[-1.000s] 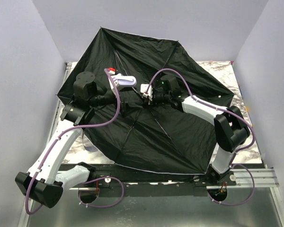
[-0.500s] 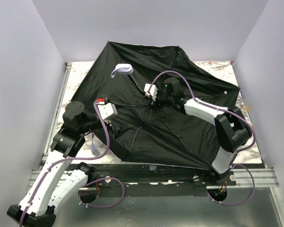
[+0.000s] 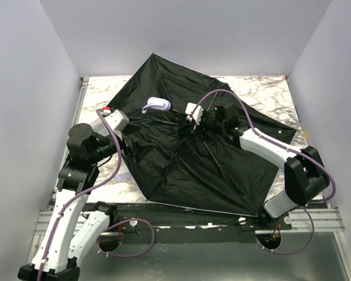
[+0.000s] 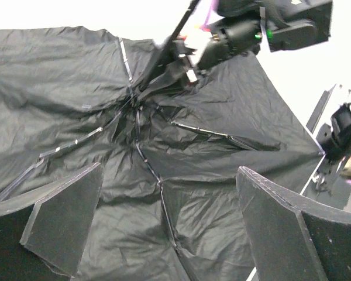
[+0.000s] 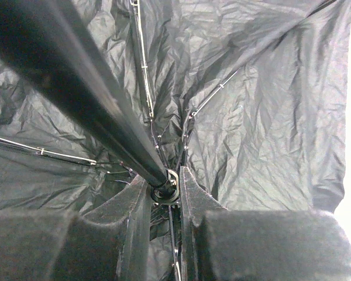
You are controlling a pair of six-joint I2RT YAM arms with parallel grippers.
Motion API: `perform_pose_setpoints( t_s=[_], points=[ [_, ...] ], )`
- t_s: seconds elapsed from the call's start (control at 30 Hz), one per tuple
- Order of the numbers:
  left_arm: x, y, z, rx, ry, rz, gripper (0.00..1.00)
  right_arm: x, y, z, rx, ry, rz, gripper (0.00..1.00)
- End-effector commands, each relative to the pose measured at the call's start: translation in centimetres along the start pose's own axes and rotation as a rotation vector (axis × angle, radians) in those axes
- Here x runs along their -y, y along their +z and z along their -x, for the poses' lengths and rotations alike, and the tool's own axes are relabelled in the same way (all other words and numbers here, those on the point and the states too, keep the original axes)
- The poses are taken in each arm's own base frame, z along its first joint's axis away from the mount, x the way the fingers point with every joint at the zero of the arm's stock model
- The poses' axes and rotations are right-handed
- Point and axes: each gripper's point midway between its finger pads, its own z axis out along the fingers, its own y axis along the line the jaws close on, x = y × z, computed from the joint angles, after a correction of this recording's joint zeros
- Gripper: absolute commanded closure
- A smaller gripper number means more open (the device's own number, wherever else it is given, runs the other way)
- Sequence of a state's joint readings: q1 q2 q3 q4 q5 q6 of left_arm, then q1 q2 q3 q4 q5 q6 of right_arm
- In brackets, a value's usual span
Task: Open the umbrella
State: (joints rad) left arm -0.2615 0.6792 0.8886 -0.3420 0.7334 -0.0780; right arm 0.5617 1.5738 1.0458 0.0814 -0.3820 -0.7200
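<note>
The umbrella (image 3: 222, 164) lies open across the table with its black inside facing up, ribs spread. Its pale lavender handle (image 3: 154, 106) sticks out at the back left on the thin black shaft (image 5: 76, 76). My right gripper (image 3: 191, 119) is shut on the shaft at the ring where the ribs meet (image 5: 164, 191). My left gripper (image 3: 127, 147) is open and empty over the canopy's left part. In the left wrist view its fingers (image 4: 64, 216) stand wide apart above the black fabric (image 4: 164, 146).
The marble table top (image 3: 263, 93) shows at the back right and along the left edge. A metal rail (image 3: 193, 215) runs along the near edge. Pale lavender walls (image 3: 29, 88) close in the left, back and right.
</note>
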Motion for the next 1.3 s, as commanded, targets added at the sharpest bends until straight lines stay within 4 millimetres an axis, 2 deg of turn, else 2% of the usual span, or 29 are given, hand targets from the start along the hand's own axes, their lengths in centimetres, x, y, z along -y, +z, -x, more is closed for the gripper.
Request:
perform_pose_setpoints(
  t_s=[0.0,0.17,0.27,0.37,0.43,0.53,0.6,0.73,0.77,0.83,0.9,0.97,1.1,1.23,1.27],
  points=[
    [-1.5,-0.6,1.8,-0.006,-0.238,0.08,0.01,1.4,-1.5,1.2,0.004,-0.103,-0.044,0.99],
    [-4.5,0.2,5.2,-0.042,-0.215,0.152,0.01,-2.4,-0.3,-1.0,-0.048,-0.058,0.133,0.99],
    [-6.2,1.0,7.6,-0.085,-0.23,0.187,0.01,-4.4,0.9,-3.6,-0.115,-0.045,0.234,0.99],
    [-6.9,2.0,8.7,-0.142,-0.25,0.159,0.02,-6.2,1.9,-5.8,-0.176,-0.022,0.332,0.99],
    [-7.1,2.9,9.2,-0.173,-0.24,0.123,0.01,-6.8,2.5,-6.5,-0.199,0.014,0.376,0.99],
    [-7.2,3.7,10.1,-0.21,-0.141,0.102,0.02,-7.2,3.3,-6.2,-0.193,0.088,0.404,0.99],
    [-7.9,3.8,10.9,-0.183,-0.067,0.134,0.01,-7.3,3.6,-5.7,-0.182,0.16,0.403,0.99],
    [-12.0,2.2,12.8,0.033,-0.102,0.317,0.02,-6.6,3.6,-4.3,-0.132,0.316,0.371,0.99],
    [-13.1,1.7,12.7,0.087,-0.135,0.334,0.01,-6.3,3.5,-3.7,-0.107,0.351,0.356,0.99],
    [-13.3,1.4,13.7,0.196,-0.143,0.265,0.01,-5.6,3.3,-2.4,-0.053,0.415,0.319,0.99],
    [-12.7,2.0,13.1,0.22,-0.113,0.188,0.01,-4.8,3.2,-1.1,0.0,0.481,0.271,0.99],
    [-12.2,2.9,11.8,0.22,-0.117,0.144,0.01,-4.0,3.4,-0.2,0.042,0.536,0.233,0.92],
    [-11.4,5.0,9.0,0.15,-0.099,0.116,0.01,-2.1,3.2,0.4,0.054,0.599,0.178,0.54],
    [-11.5,5.3,6.7,0.106,-0.125,0.13,0.01,0.3,0.1,0.6,-0.022,0.494,0.123,0.25],
    [-11.6,5.2,6.3,0.106,-0.134,0.139,0.01,0.8,-1.2,0.7,-0.06,0.453,0.106,0.24]
  ],
)
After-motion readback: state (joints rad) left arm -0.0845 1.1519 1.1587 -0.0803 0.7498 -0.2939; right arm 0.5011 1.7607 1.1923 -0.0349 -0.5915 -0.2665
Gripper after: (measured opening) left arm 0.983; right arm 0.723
